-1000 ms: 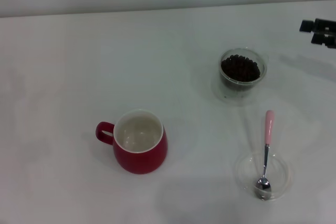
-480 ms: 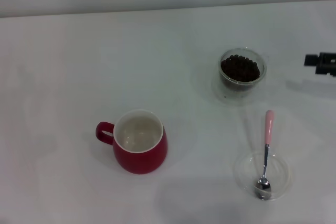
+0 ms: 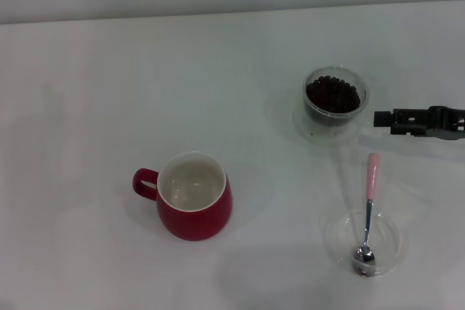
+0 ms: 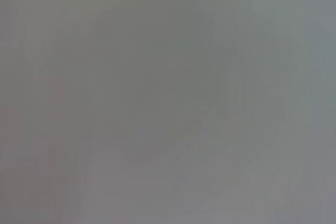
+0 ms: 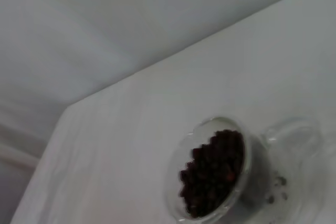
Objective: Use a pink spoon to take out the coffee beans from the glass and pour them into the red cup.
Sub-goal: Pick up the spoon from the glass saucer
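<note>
Beans sat heaped in the glass (image 3: 336,98), the coffee beans (image 3: 333,95) dark and filling it to near the rim, on the far right part of the white table (image 3: 145,85). The glass stood in a shallow clear saucer (image 3: 309,128), with a few dark specks on the saucer beside it. The right gripper (image 3: 379,118) reached in from the right edge, just right of the glass and beyond the far end of the pink spoon (image 3: 368,208), apart from both; only a dark narrow tip showed, and whether its fingers were spread or pressed together could not be told. The spoon lay with its pale pink handle pointing away and its metal bowl resting in a flat clear dish (image 3: 385,252) at the near right. Nothing held it. The red cup (image 3: 192,197) stood upright at the near centre, well apart from the glass and the spoon, its loop handle turned left and its white inside bare of beans.

From the right wrist, the glass (image 5: 210,177) appeared close, the coffee beans (image 5: 212,174) piled inside, with the table's far edge and a plain wall behind. The left wrist view gave only a flat grey field; the left gripper appeared in no view.
</note>
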Motion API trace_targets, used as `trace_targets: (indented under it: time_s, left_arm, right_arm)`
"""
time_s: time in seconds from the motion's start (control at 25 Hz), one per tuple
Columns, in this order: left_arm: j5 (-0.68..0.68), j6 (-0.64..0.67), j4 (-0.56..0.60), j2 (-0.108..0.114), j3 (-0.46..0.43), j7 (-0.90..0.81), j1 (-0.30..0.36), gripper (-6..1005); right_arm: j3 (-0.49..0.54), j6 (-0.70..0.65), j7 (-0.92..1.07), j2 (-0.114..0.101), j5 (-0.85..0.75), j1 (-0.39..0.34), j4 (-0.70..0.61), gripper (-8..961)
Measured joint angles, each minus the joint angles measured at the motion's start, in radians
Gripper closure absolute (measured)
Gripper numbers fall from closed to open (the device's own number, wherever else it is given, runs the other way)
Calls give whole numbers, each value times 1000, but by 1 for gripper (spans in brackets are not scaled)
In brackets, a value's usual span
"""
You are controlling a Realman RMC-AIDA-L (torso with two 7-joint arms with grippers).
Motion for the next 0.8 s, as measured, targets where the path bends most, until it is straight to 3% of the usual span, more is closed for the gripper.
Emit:
trace_targets:
  time_s: [0.28,0.8]
  left_arm:
    - [80,2,-5,1,0,20,11,238]
    - [84,-18,0,-2,0,24,-1,238]
  right_arm:
    - [-2,35,-1,10,0,-20,3,96]
    - [-28,8,-1,29,-5,-44,8,100]
